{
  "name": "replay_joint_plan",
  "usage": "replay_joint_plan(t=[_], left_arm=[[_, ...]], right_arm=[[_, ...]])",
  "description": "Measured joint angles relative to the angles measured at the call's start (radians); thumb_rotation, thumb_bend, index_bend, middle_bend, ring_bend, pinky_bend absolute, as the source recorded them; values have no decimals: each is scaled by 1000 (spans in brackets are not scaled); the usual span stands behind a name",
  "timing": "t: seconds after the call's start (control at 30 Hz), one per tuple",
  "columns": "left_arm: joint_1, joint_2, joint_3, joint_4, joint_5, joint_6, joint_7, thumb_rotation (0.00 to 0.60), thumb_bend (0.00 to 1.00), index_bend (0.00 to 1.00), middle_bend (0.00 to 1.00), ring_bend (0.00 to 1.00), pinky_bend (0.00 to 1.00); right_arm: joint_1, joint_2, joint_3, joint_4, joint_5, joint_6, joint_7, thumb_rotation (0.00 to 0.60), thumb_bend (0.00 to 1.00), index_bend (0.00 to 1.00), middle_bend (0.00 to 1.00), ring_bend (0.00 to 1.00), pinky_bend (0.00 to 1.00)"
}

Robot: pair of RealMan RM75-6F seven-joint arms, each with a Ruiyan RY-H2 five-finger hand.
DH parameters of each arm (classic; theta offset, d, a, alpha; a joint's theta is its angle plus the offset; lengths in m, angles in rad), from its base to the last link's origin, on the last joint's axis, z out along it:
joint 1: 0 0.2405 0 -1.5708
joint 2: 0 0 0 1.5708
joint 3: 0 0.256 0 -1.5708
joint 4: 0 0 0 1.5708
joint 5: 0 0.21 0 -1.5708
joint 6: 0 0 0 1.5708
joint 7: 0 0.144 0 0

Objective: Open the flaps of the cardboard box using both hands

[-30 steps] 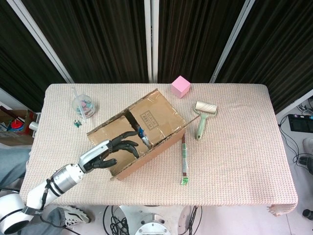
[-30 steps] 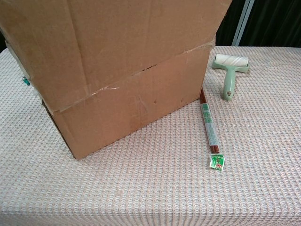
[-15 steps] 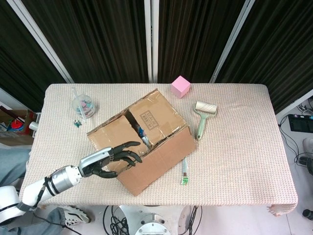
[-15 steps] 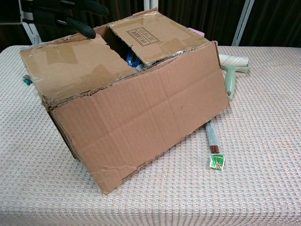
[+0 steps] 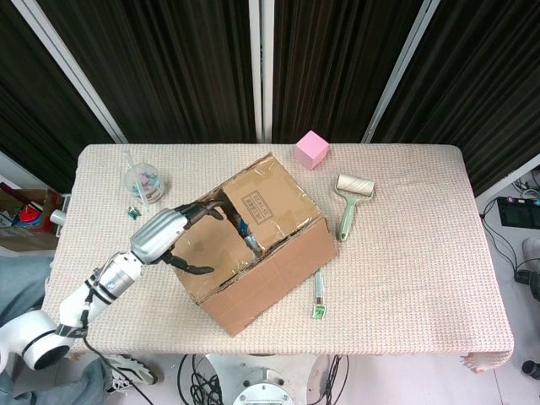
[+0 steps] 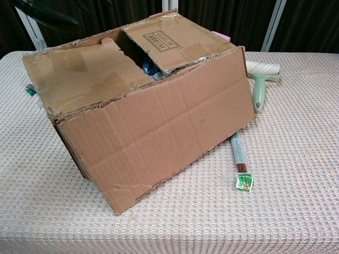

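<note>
The cardboard box [image 5: 253, 253] stands askew in the middle of the table. Its near long flap [image 6: 159, 137] hangs outward and down over the front wall. Two inner flaps still lie across the top: the left one [image 6: 79, 79] and the right one [image 6: 169, 42], with a gap between them showing something blue [image 6: 149, 67]. My left hand [image 5: 173, 232] hovers over the left inner flap, fingers spread and reaching toward its far edge by the gap, holding nothing I can see. In the chest view it is only a dark blur [image 6: 50, 13] at the top left. My right hand is in neither view.
A pink cube [image 5: 311, 149] sits behind the box. A green lint roller [image 5: 350, 202] lies to its right, and a wrapped pair of chopsticks [image 5: 318, 295] lies by the front right corner. A clear bowl of small items [image 5: 145, 181] stands at the back left.
The near flap swung from upright to folded outward and down. My left hand then left that flap and moved down and back over the left inner flap.
</note>
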State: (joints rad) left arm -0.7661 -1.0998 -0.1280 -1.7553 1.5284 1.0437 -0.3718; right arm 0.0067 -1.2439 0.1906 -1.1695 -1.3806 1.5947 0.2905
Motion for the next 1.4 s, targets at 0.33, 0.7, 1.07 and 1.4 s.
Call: replay_joint_plan(t=[0.33,0.7,1.07,1.4], left_arm=[[-54,-296,-72,294,-85,68,452,600,87,22,54,69,224],[-137,-502,-85,562,-29,101,492,600,86,1,22,54,213],[-185,-594,-91,689,-9,105,464,600,86,0,10,53,212],[-235,-619,-167,742,-28,138,412,600,86,0,10,53,212]], right_arm=[[0,-3,2,3,3,-11,6,600,320,0,0,0,0],[-1,-10,6,23,10,-22,29,600,320,0,0,0,0],[-4,-18,9,48,18,-34,51,600,321,0,0,0,0],[-10,-21,14,62,22,-31,76,600,321,0,0,0,0]])
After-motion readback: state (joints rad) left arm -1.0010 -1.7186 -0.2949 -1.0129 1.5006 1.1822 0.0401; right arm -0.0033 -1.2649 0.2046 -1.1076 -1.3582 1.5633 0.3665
